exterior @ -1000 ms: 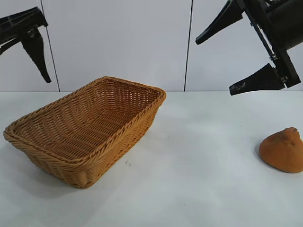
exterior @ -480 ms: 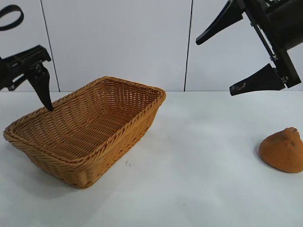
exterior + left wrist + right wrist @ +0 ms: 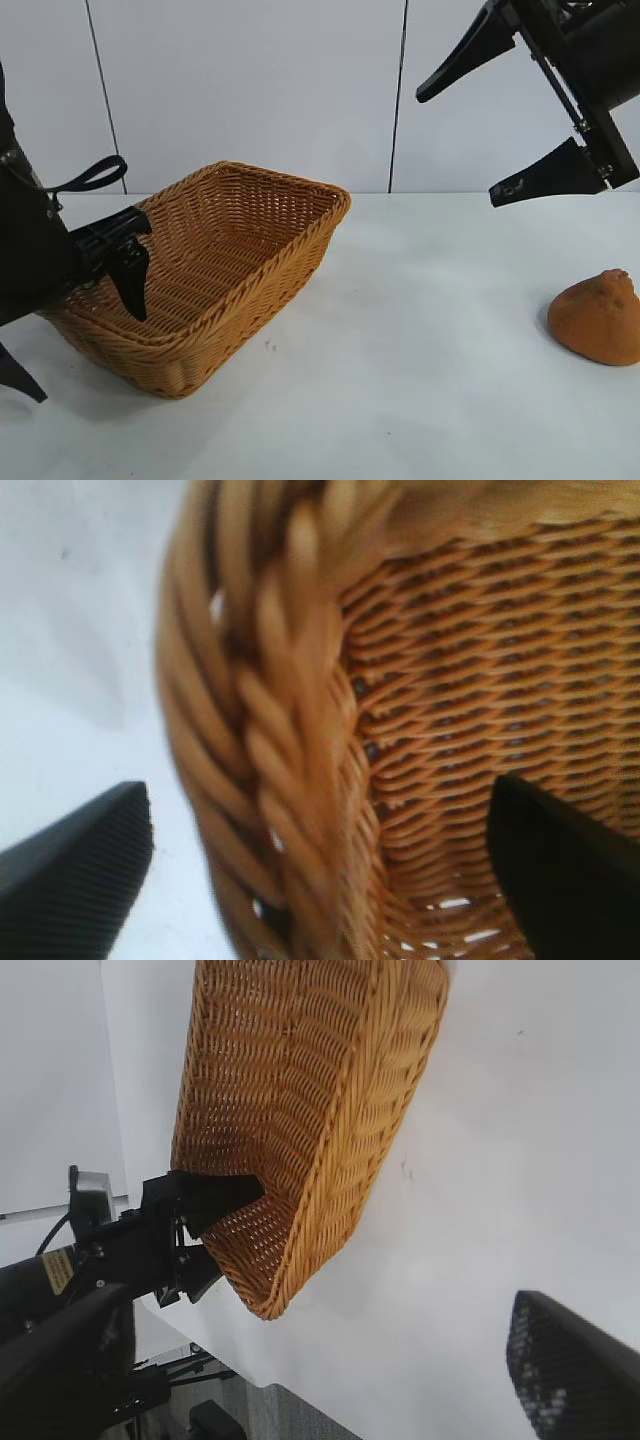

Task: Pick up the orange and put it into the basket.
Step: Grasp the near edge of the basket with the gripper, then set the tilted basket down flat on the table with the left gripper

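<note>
The orange (image 3: 600,318) lies on the white table at the far right, on its own. The wicker basket (image 3: 215,250) stands at the left. My left gripper (image 3: 75,325) is open and low at the basket's near-left end, one finger inside the basket and one outside, straddling the braided rim (image 3: 270,760). In the left wrist view the gripper (image 3: 320,880) has the rim between its fingers without touching it. My right gripper (image 3: 456,146) is open and empty, high above the table, up and left of the orange. The right wrist view shows the basket (image 3: 300,1110); the orange is out of that view.
White table (image 3: 420,380) with a white panelled wall behind. In the right wrist view the table's edge (image 3: 330,1415) shows beyond the basket, with the left arm (image 3: 150,1240) at the basket's end.
My left gripper has come down from the upper left to the basket's near-left rim and now straddles it. The right gripper, basket and orange have barely moved.
</note>
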You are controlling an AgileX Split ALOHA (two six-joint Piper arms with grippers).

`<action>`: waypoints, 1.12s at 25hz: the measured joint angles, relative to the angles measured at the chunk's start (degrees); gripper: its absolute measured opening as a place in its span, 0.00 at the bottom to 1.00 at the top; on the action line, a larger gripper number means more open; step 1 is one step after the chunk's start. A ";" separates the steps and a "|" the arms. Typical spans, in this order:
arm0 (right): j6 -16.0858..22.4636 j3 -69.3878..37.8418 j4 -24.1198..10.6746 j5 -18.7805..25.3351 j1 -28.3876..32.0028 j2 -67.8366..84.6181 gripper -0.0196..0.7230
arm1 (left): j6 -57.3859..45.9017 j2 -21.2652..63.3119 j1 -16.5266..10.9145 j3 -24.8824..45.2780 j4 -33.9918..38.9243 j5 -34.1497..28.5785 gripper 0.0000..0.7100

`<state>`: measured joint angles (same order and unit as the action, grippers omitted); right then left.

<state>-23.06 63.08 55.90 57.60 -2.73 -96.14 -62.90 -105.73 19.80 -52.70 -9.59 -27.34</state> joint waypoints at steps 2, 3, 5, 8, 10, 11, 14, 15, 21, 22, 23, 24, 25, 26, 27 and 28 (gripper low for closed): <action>0.00 0.00 -0.32 0.00 0.00 0.00 0.96 | -0.10 0.01 0.00 0.00 -0.52 0.05 0.77; 0.00 0.00 -0.34 0.00 0.00 0.00 0.96 | -0.17 0.01 0.00 0.00 -0.57 0.05 0.67; 0.00 0.00 -0.34 0.00 0.00 0.00 0.96 | -0.17 0.01 -0.07 0.00 -0.70 -0.60 0.43; 0.00 0.00 -0.38 0.00 0.00 0.00 0.96 | -1.09 0.11 -0.74 0.00 -1.54 -1.45 0.14; 0.00 0.00 -0.38 0.00 0.00 0.00 0.96 | -0.30 0.66 -1.59 -0.06 -1.56 -1.64 0.12; 0.00 0.00 -0.40 0.00 0.00 0.00 0.96 | 0.57 0.96 -2.06 -0.31 -1.66 -1.97 0.12; 0.00 0.00 -0.45 0.05 0.00 0.00 0.96 | 7.36 1.16 -4.54 -3.05 -2.22 -4.74 0.12; 0.00 0.00 -0.45 0.05 0.00 0.00 0.96 | 11.01 0.91 -5.55 -4.32 -3.11 -5.90 0.12; 0.00 0.00 -0.47 0.10 0.00 0.00 0.96 | 33.34 -3.26 -9.08 -16.08 -11.59 -15.10 0.12; 0.00 0.00 -0.47 0.10 0.00 0.00 0.96 | 36.13 -4.40 -9.13 -18.42 -12.13 -16.55 0.12; 0.00 0.00 -0.47 0.10 0.00 0.00 0.96 | 38.43 -5.58 -9.13 -20.24 -12.53 -18.46 0.12; 0.00 0.00 -0.47 0.10 0.00 0.00 0.96 | 40.46 -6.81 -9.07 -22.22 -12.64 -20.52 0.12; 0.00 0.00 -0.47 0.10 0.00 0.00 0.96 | 42.18 -7.82 -9.01 -24.01 -12.69 -22.61 0.12; 0.00 0.00 -0.47 0.10 0.00 0.00 0.96 | 44.21 -9.03 -8.89 -25.37 -12.69 -24.23 0.12; 0.00 0.00 -0.47 0.10 0.00 0.00 0.96 | 46.24 -10.10 -8.65 -26.76 -12.69 -25.97 0.12; 0.00 0.00 -0.47 0.10 0.00 0.00 0.96 | 47.86 -10.74 -8.51 -27.79 -12.69 -27.39 0.12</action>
<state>-23.06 63.08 55.43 57.70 -2.73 -96.14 -15.03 -116.47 11.29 -80.49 -22.28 -54.73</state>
